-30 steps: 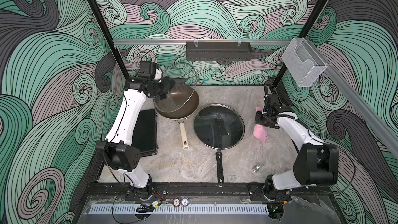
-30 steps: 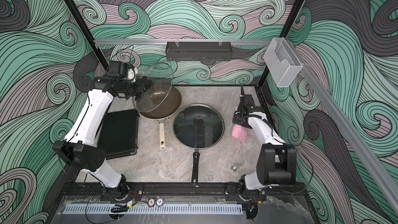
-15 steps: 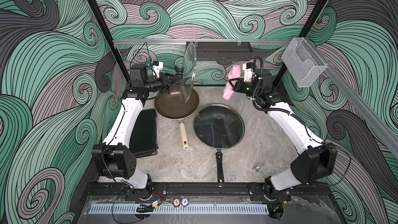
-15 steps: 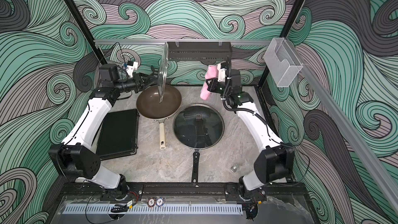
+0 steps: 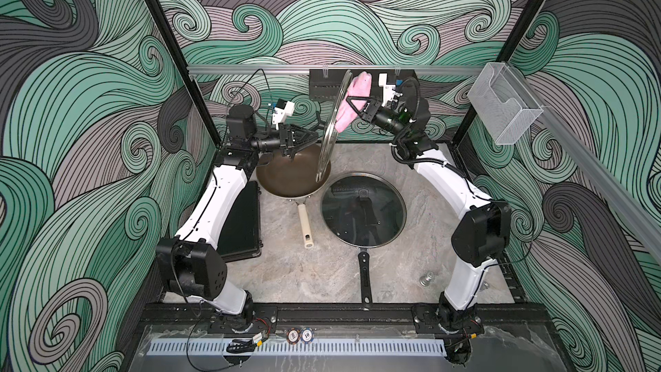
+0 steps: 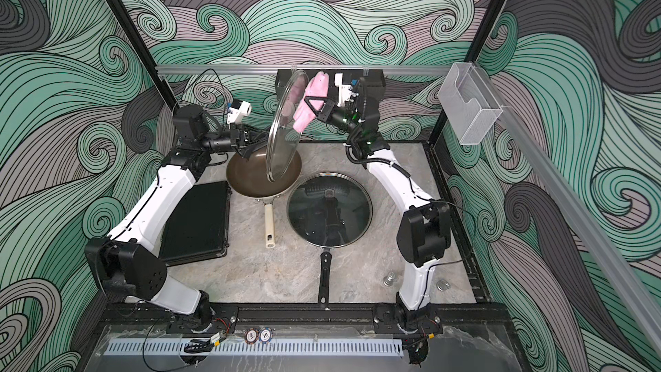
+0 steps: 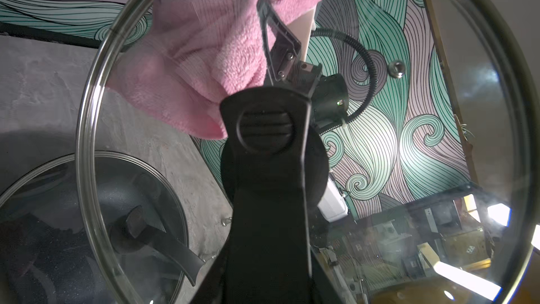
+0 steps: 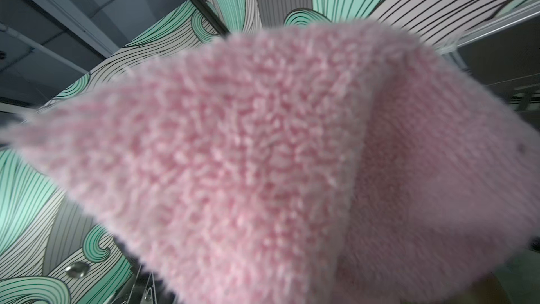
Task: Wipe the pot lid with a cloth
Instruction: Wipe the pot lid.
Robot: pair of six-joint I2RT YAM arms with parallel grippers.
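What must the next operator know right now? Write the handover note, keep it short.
Left gripper: shut on the black handle of the glass lid, held on edge above the brown pan.
Right gripper: shut on the pink cloth, raised to the lid's face opposite the handle; contact likely, not certain.
Done: lid lifted, cloth picked up and brought to it.
Left: wipe the glass, set both down.
Second pan, lidded, sits on the table.

Only legible txt: "10" on poker chip (image 5: 307,335); neighbor chip (image 5: 292,336) unreadable.
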